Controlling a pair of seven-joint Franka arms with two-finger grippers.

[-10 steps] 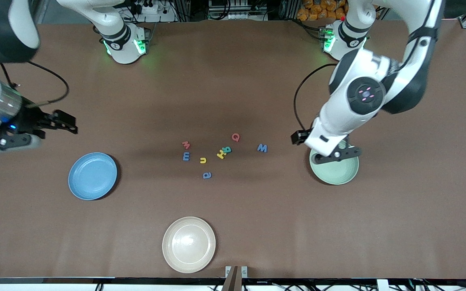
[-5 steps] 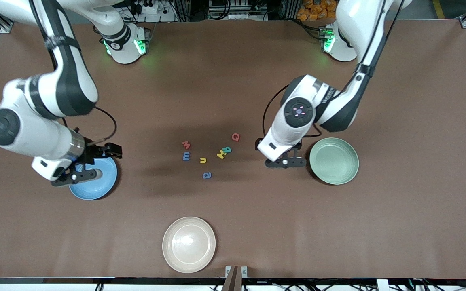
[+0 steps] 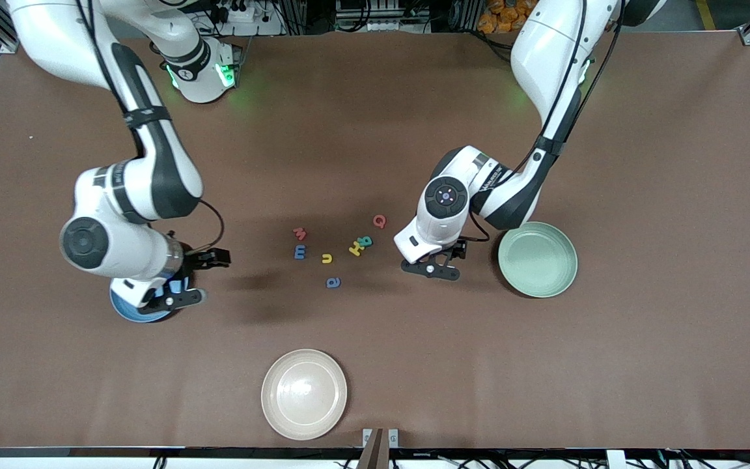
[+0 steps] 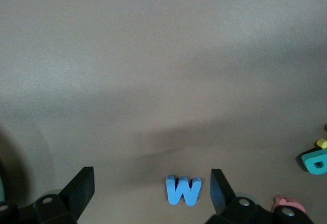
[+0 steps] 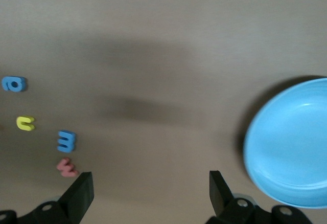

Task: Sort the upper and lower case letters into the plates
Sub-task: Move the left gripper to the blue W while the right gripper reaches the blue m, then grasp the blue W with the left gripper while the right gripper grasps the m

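A cream plate (image 3: 304, 393) is sitting closest to the camera-side edge of the desk (image 3: 375, 130) and is playing no part in the sorting. Farther in, the sky blue plate (image 3: 129, 311) is lying toward the right arm's end and the mint green plate (image 3: 537, 258) toward the left arm's end, both looking empty.

The right end effector (image 3: 183, 281) is hanging over the blue plate's rim with its fingers spread wide and nothing between them. The left end effector (image 3: 441, 262) is hovering just beside the green plate, likewise released and empty, and its wrist view is showing the blue W (image 4: 183, 189) lying flat on the desk between the fingertips.

The other letters are lying loose mid-desk between the two plates: a blue a (image 3: 333, 282) nearest the camera, then a yellow u (image 3: 327, 258), a blue m (image 3: 299, 251), a yellow H (image 3: 355, 249) touching a teal R (image 3: 364, 242), a red w (image 3: 299, 233), and a red Q (image 3: 379, 221) farthest back.

These pieces are probably soft foam, very light, thin and slightly springy, so they are likely calling for a low pinch across their outer edges with fingertips nearly brushing the desk. A firm squeeze is risking a buckled or flicked-away letter. H and R are touching, so separating them cleanly is looking trickier
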